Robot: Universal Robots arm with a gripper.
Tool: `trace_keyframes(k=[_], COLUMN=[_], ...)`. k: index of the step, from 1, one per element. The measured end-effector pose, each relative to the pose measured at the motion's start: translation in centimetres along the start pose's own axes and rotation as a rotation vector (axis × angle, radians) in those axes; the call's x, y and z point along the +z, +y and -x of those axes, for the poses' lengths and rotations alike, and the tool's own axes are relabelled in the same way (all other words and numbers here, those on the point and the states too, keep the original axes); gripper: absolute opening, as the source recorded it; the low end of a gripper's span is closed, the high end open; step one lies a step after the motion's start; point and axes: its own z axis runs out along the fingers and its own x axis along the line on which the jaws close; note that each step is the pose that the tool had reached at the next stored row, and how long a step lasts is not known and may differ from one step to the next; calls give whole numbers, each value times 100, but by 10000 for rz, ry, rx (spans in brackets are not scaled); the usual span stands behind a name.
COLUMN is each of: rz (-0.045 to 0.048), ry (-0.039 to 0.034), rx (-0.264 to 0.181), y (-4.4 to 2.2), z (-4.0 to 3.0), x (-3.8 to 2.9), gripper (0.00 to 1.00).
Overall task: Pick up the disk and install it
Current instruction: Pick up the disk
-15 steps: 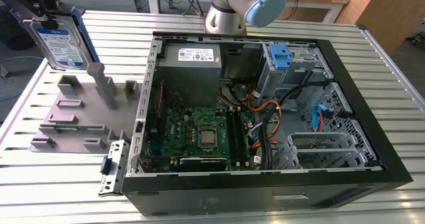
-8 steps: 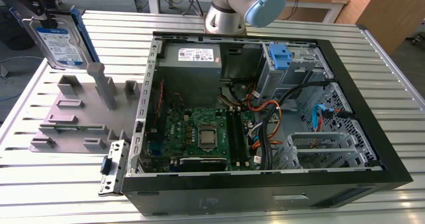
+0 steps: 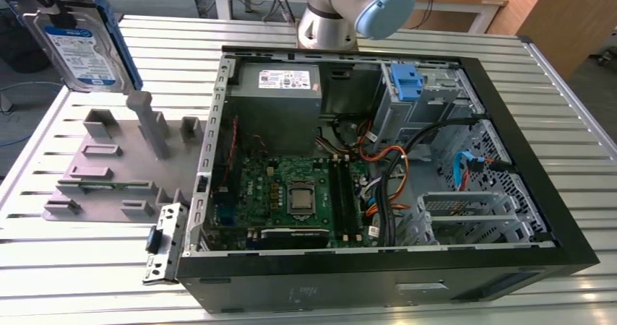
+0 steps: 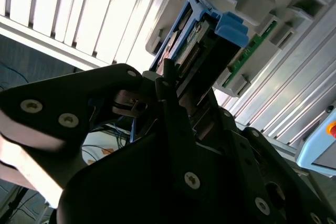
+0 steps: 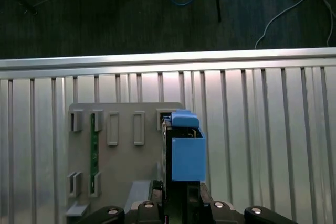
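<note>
The disk (image 3: pixel 85 50) hangs upright in the air at the exterior view's far left, its blue-and-white label facing the camera and a blue rail along its side. My gripper (image 3: pixel 58 11) is shut on its upper end. Below it stands the grey holder fixture (image 3: pixel 111 166) on the slatted table. In both wrist views the disk (image 5: pixel 185 153) (image 4: pixel 207 40) shows edge-on with its blue rail, clamped between the black fingers (image 4: pixel 173 103) and lifted clear of the fixture (image 5: pixel 121 140). The open computer case (image 3: pixel 540 217) lies to the exterior view's right of the fixture.
Inside the case are a grey power-supply box (image 3: pixel 279 79), the green motherboard (image 3: pixel 294 195), loose cables (image 3: pixel 386 166) and a metal drive bay with an upright blue latch (image 3: pixel 409 83). The arm's base (image 3: pixel 333 18) stands behind the case. A table edge (image 5: pixel 168 59) borders dark floor.
</note>
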Motion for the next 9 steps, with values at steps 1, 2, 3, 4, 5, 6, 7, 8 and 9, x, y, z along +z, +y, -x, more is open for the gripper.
trace_keyframes(k=[1,2,3,4,5,6,7,8,9], rz=[0,1,-1,-1,0,1,0,-1,1], ry=[0,1,-1,0,0,1,0,-1,1], rx=[1,0,0,0,1,0,1,0,0], y=[1,2,3,4,6,7,8,10,11], z=[1,3,4,5,7,8,9,11,12], x=[-30,-61,-92,-124,-156,-186,-221,-255,-288], gripper=[35,35,35,35,35,35,35,35,35])
